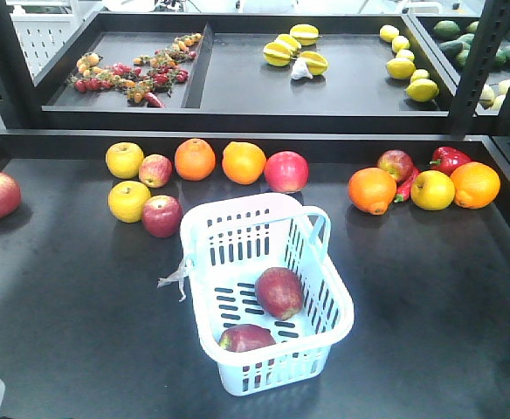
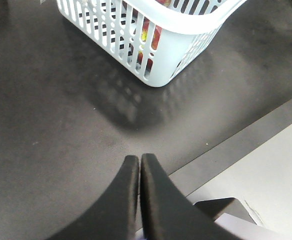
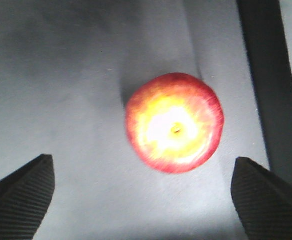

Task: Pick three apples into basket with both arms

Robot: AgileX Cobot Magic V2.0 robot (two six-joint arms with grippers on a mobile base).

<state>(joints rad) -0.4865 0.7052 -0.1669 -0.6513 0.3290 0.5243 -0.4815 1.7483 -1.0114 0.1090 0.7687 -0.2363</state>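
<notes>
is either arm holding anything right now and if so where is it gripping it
Nothing is held. The left gripper is shut with its fingers pressed together on nothing. The right gripper is open, fingers spread wide of a red apple that sits untouched on the dark shelf.

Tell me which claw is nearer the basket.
Left. The shut left claw sits just off the basket corner; the open right claw sees only a lone apple, no basket.

Right tool (image 3: 141,200) fingers spread wide, bare tabletop around apple (image 3: 174,122); raised table rim (image 3: 261,75) just beside apple
</notes>
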